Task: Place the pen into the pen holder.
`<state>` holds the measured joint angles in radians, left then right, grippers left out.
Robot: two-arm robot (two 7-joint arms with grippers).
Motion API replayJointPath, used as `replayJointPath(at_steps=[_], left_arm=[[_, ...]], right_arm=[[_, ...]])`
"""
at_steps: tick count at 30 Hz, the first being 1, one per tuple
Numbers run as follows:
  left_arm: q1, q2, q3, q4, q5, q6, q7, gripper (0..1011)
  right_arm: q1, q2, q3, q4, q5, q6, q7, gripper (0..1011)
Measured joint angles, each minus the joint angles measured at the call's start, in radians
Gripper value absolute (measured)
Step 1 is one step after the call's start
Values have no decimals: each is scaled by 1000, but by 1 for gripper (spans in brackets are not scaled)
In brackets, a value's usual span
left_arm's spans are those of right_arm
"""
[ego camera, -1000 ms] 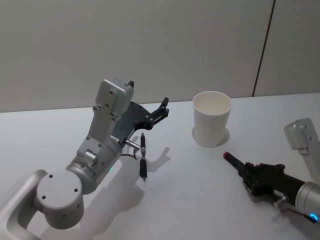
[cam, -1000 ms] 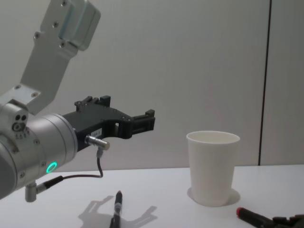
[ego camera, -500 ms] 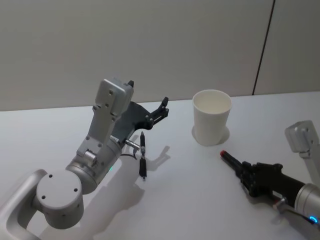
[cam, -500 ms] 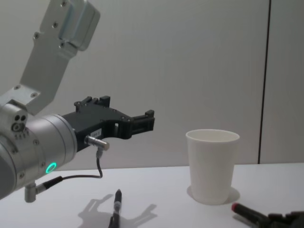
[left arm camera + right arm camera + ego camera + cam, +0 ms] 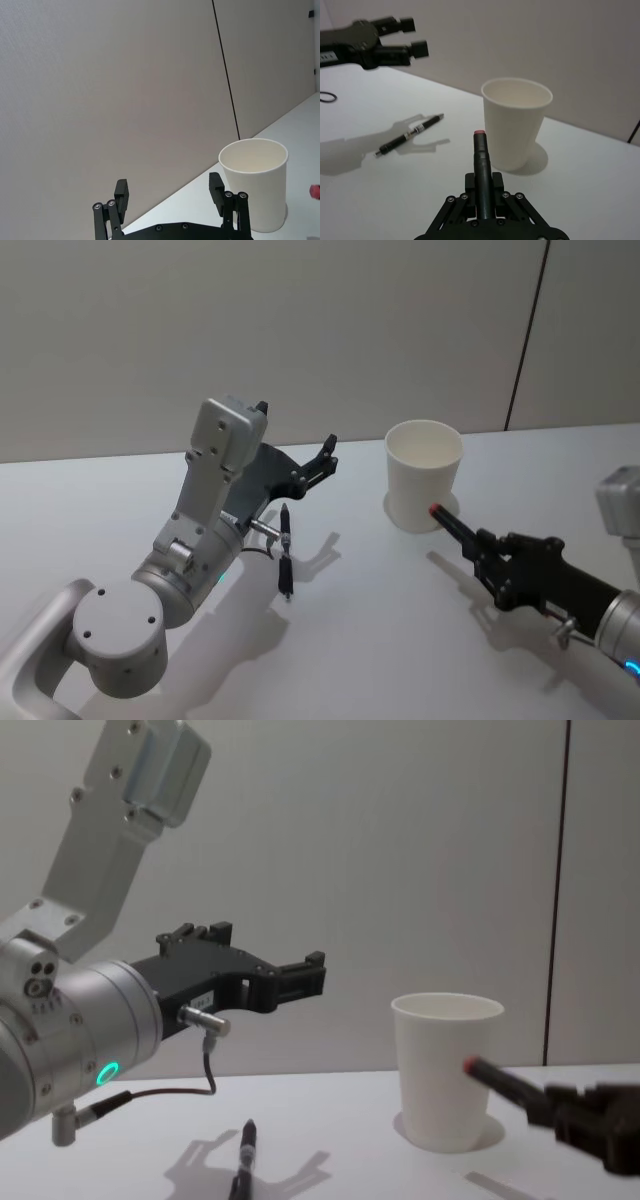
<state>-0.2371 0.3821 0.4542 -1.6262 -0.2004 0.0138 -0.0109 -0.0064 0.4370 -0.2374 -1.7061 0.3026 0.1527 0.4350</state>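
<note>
The right gripper (image 5: pixel 492 560) is clamping the rear part of the red-tipped pen (image 5: pixel 455 528), jaws closed on the dark barrel, and is holding it clear of the worktop (image 5: pixel 380 640) on the right side, toward the near edge. The pen's long axis is running from the gripper forward and leftward to the paper cup (image 5: pixel 424 480), dipping a little, with the red tip leading. The cup is standing upright toward the far edge, right of the middle, with nothing showing in its open mouth.

In the chest view the tip is sitting at about half the cup's height, below the rolled rim and just beside the near wall; whether it is touching I cannot tell, though the right wrist view is suggesting a small gap. I am judging that the coming move is calling for lift first, until the tip is clearing the rim, then travel over the mouth and a tilt toward upright before release; pushing straight along the present axis is risking a shove on a light cup.

The left gripper (image 5: pixel 325 455) is hovering above the worktop left of the middle, fingers spread apart and holding nothing. A second pen (image 5: pixel 286 555) is lying flat beneath it, lengthwise from near to far, well apart from the cup. The right arm is the nearer to the cup.
</note>
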Motion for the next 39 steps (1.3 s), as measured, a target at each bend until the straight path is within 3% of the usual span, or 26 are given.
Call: replayJointPath(at_steps=[14,21,29,39], left_arm=[[0,0,0,0,0,0,0,1001],[0,0,0,0,0,0,0,1001],[0,0,0,0,0,0,0,1001],[0,0,0,0,0,0,0,1001]], right_arm=[[27,-11,11,-17,68,-198,60,190],[100,-54,10,31,89,-287,93,190],[162,-90,4,88,78,-326,100,190],[241,-137,-10,178,21,-378,92,190]])
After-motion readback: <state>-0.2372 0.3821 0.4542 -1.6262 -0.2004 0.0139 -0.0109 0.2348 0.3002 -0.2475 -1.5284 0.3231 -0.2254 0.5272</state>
